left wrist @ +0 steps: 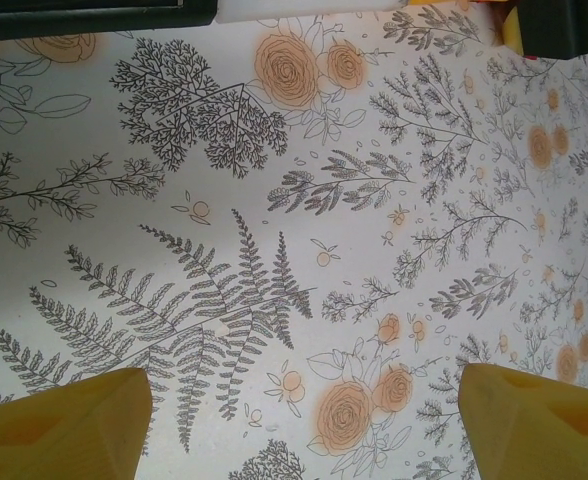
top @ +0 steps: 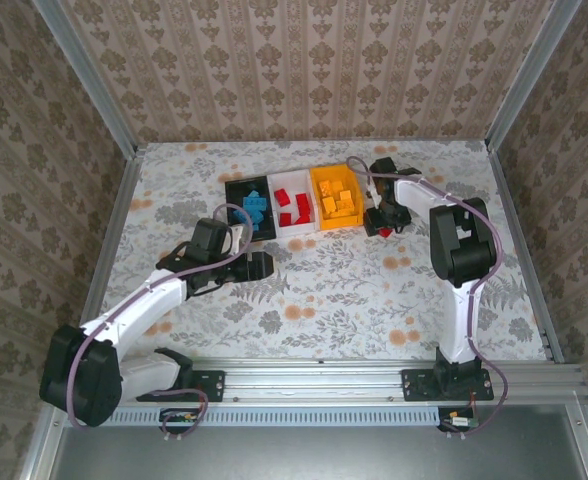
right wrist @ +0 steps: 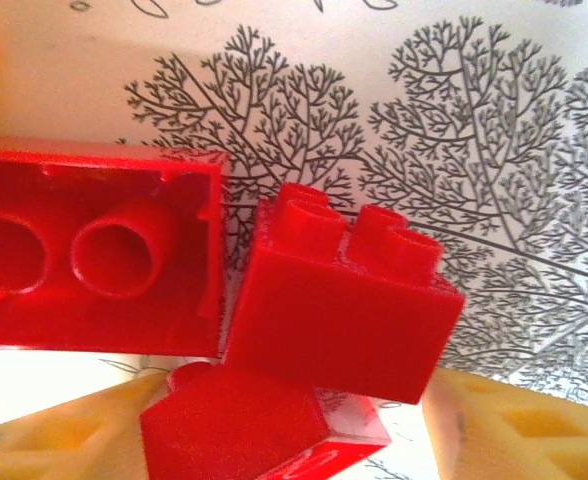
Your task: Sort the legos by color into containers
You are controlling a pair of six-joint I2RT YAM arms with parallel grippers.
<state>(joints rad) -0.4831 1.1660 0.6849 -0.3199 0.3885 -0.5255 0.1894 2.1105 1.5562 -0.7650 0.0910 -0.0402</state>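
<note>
Collecting red legos (right wrist: 334, 310): three bricks clustered on the table (top: 374, 290), at 3 o'clock of the orange bin (top: 335, 226). Right gripper (right wrist: 294, 430): fingertips flank the lowest brick, grasp cannot be told. Left gripper (left wrist: 304, 430): released, above bare tabletop. Next move likely needs one brick pinched alone, then carried toward 9 o'clock to the white bin (top: 295, 231).

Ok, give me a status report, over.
Left claw open, empty, raised over the table. Right claw straddling red legos beside the orange bin, grip unconfirmed. No obstruction seen.
</note>
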